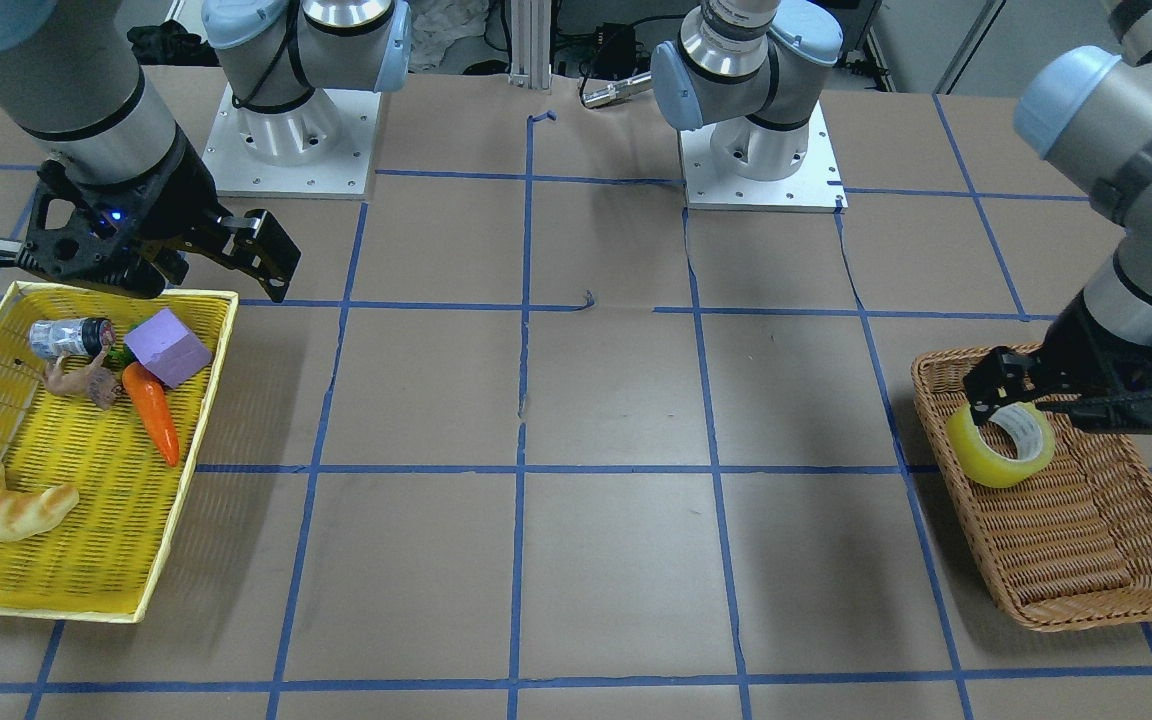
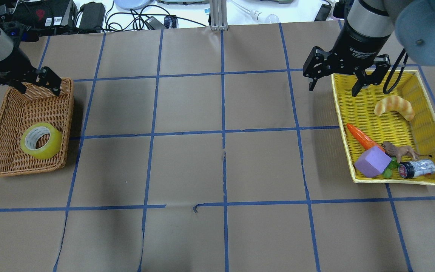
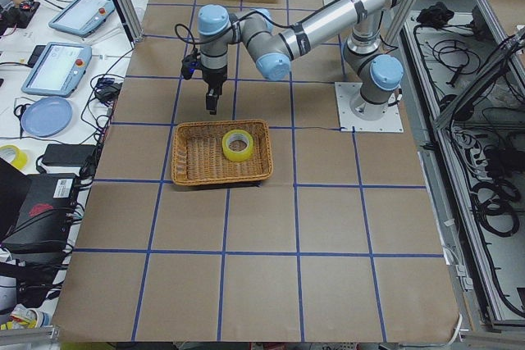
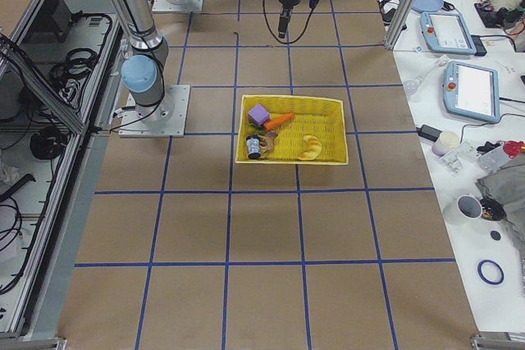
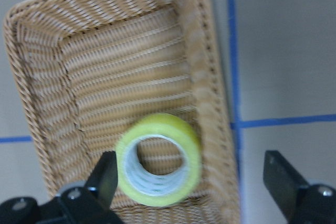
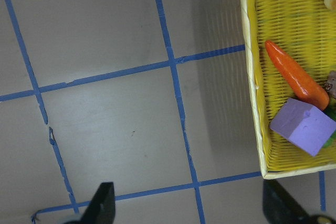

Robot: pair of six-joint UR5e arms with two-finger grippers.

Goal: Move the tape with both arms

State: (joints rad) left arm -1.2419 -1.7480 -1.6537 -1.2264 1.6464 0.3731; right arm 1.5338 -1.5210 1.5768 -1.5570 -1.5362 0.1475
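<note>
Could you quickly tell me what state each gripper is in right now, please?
Left gripper: open, holding nothing.
Right gripper: open, holding nothing.

The overhead camera is looking forward and down from behind the robot, taking in the middle of the table [image 2: 187, 166]. The front-facing one is looking steeply down from across the table, so the wicker basket [image 1: 1066, 540] is lying at 3 o'clock there and at 9 o'clock overhead. Both side cameras are viewing along the table from far off, one at each end. The left wrist camera is hanging close over the tape [image 5: 190, 153]. The right one is catching the yellow basket [image 6: 294, 19] at 3 o'clock, as overhead.
</note>
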